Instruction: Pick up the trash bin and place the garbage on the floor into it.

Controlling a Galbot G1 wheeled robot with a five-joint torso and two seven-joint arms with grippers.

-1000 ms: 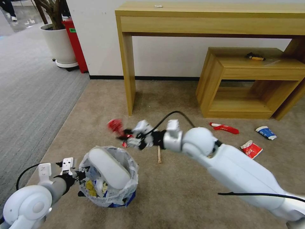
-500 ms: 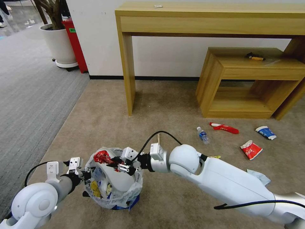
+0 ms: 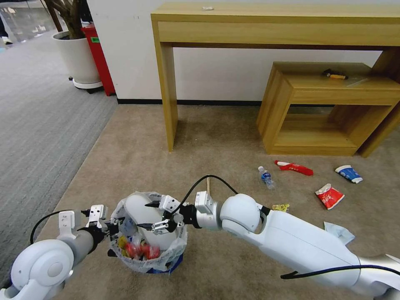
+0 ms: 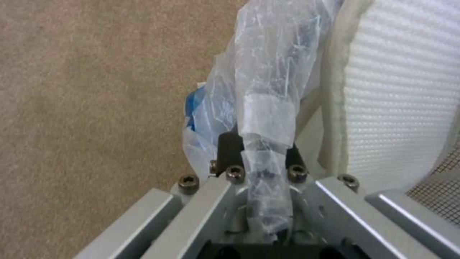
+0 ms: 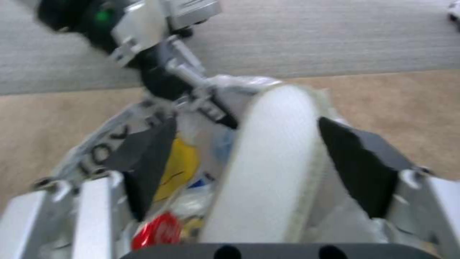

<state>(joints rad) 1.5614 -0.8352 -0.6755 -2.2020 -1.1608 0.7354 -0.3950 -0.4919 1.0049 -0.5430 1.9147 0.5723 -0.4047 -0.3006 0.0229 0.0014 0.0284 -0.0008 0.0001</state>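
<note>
- Hovering over the trash bin (image 3: pixel 146 261), right gripper (image 3: pixel 153 215) is spread and empty; red wrapper (image 3: pixel 141 251) lies inside beside the white slipper (image 3: pixel 143 214).
- Left gripper (image 3: pixel 109 227) pinches the bin's bag-lined rim.
- Drop step looks done; next target likely the clear bottle (image 3: pixel 265 176) on the floor (image 3: pixel 216 137), needing a long reach.

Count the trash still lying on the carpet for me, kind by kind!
Bottle: 1
Red wrappers: 2
Yellow wrapper: 1
Cup: 1
Tissue: 1
Stick: 1
Total: 7
</note>
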